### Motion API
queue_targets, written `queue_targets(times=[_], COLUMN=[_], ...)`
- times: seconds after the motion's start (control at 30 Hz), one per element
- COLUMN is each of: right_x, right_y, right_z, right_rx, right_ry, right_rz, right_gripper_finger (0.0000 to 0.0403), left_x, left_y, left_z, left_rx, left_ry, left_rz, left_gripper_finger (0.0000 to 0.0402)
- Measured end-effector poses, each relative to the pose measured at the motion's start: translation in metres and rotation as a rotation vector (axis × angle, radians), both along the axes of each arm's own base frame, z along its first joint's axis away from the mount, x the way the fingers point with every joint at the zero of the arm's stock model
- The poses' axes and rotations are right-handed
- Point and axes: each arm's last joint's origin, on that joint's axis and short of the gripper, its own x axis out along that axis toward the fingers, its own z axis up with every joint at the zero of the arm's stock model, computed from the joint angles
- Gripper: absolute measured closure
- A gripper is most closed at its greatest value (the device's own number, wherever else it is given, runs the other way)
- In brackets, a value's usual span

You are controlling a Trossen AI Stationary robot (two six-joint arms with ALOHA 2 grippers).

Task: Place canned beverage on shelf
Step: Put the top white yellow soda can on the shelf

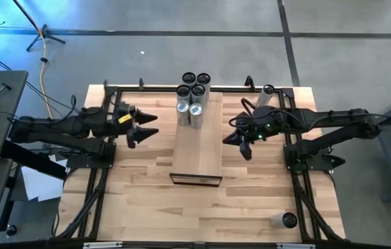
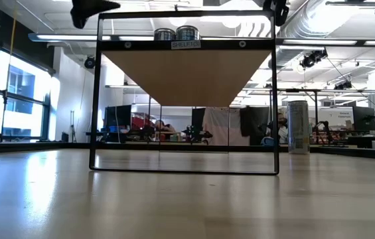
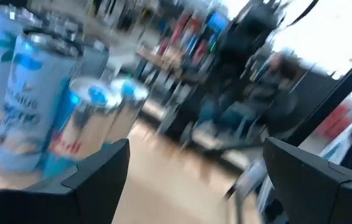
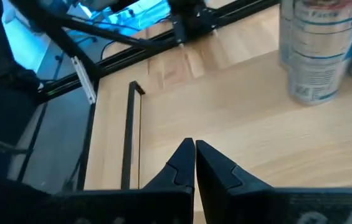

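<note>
Cans (image 1: 192, 100) crowd shelf (image 1: 198, 149) far end; near end bare.

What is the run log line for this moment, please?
left gripper: open, empty | right gripper: shut, empty | shelf: cans at far end

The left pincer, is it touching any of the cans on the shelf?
Apart. In the high view, the left pincer hangs open over the tabletop, and bare wood shows between it and the cans clustered on the shelf.

Grey concrete floor (image 1: 181, 48) — bright windows (image 2: 14, 93)
</note>
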Motion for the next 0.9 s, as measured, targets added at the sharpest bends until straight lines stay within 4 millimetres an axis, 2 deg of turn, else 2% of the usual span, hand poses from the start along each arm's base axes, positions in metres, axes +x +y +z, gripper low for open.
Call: queue_targets(times=[0.1, 0.33, 0.47, 0.57, 0.67, 0.8, 0.9], right_x=[0.002, 0.009, 0.008, 0.006, 0.003, -0.004, -0.011], right_y=[-0.001, -0.009, -0.011, -0.016, -0.027, -0.045, -0.059], right_z=[0.001, 0.011, 0.012, 0.011, 0.006, -0.004, -0.013], right_rx=[-0.002, -0.009, -0.006, 0.041, 0.084, 0.125, 0.133], right_ry=[-0.022, -0.143, -0.154, -0.145, -0.114, -0.014, 0.082], right_rz=[-0.029, -0.254, -0.341, -0.432, -0.576, -0.705, -0.79], right_gripper_finger=[0.0403, 0.0399, 0.0366, 0.0308, 0.023, 0.0118, 0.0049], left_x=[-0.005, -0.009, -0.012, -0.016, -0.024, -0.035, -0.043], left_y=[0.0, 0.0, -0.001, -0.001, -0.001, -0.001, -0.001], left_z=[-0.006, -0.006, -0.005, -0.004, -0.004, -0.002, -0.001], left_rx=[-0.014, -0.004, 0.029, 0.067, 0.105, 0.115, 0.117], left_ry=[-0.085, -0.097, -0.096, -0.091, -0.088, -0.102, -0.111], left_rz=[0.015, 0.005, -0.019, -0.022, -0.023, -0.046, -0.073], left_gripper_finger=[0.0064, 0.0064, 0.0064, 0.0064, 0.0064, 0.0064, 0.0064])
